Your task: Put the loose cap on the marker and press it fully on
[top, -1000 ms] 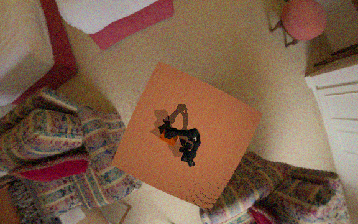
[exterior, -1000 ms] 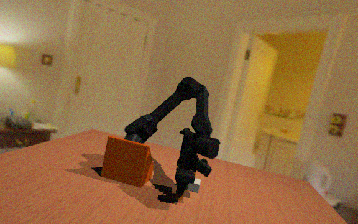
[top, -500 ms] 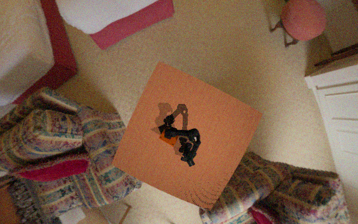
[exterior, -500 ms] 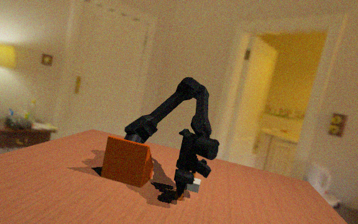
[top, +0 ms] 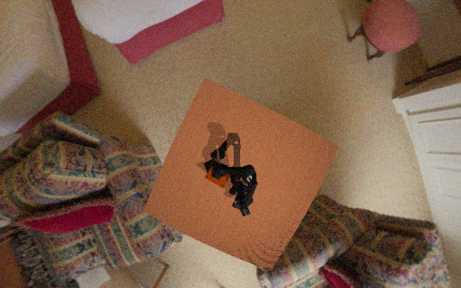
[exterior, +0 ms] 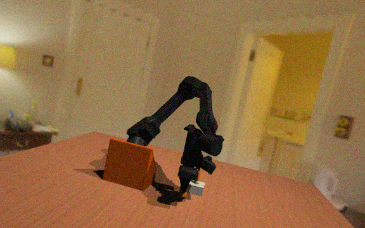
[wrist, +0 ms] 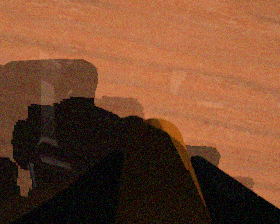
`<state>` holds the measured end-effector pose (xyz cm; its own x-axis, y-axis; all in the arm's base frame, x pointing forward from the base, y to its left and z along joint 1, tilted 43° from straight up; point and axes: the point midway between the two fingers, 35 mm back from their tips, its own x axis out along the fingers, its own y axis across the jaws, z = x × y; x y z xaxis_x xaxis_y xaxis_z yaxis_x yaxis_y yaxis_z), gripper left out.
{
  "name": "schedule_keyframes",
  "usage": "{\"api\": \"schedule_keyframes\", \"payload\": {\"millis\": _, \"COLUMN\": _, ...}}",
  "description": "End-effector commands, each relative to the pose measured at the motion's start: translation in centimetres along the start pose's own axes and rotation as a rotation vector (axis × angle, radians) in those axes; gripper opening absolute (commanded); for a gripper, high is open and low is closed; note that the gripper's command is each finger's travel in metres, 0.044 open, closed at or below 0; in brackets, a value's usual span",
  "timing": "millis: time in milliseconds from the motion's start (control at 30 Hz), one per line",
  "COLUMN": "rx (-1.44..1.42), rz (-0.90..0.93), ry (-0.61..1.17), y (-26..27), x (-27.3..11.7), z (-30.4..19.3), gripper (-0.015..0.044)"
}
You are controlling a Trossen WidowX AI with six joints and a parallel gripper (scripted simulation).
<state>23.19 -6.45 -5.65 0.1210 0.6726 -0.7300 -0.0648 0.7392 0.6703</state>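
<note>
Pinching cap in tool | orange wood-grain table | carpeted bedroom

The orange cap is clamped between the fingers of the gripper, low at the table. The grey holder block stands just beside it.

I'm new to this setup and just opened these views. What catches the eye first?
The black arm arching over the orange table, its hand down at the surface and shut on the orange cap. Next to it sits the small grey holder block, and to the left of it a big orange wedge.
</note>
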Motion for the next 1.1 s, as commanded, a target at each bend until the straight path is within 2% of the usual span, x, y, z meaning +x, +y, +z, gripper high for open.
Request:
{"api": "schedule_keyframes", "payload": {"millis": 0, "rx": -0.011, "rz": -0.014, "ry": -0.008, "y": -0.2, "x": -1.7, "z": 0.3, "gripper": 0.0}}
{"api": "schedule_keyframes", "payload": {"millis": 400, "rx": -0.011, "rz": -0.013, "ry": -0.008, "y": 0.1, "x": -3.8, "z": 0.3, "gripper": 0.0}}
{"api": "schedule_keyframes", "payload": {"millis": 1067, "rx": -0.01, "rz": -0.016, "ry": -0.008, "y": 7.0, "x": -6.9, "z": 3.6, "gripper": 0.0}}
